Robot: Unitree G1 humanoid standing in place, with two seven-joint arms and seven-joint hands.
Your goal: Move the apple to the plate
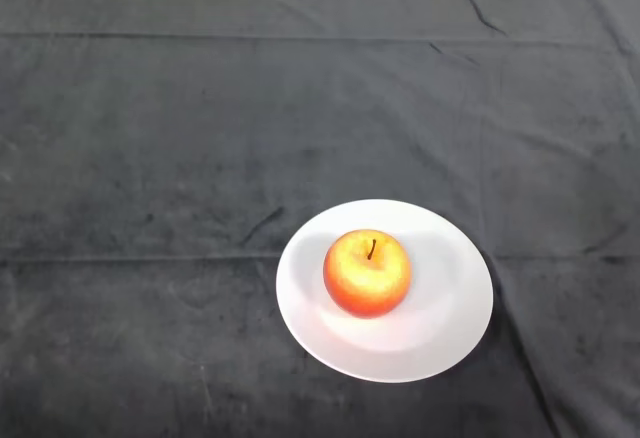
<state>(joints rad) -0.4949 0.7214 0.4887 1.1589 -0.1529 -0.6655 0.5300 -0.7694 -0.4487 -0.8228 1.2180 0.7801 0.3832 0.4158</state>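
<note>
One apple, one plate: you have the apple on the plate.
You see a single red-and-yellow apple [367,273] resting stem-up, slightly left of the middle of the one round white plate [440,328]. That plate lies flat on the dark cloth [150,158], in the nearer half, right of centre.
</note>
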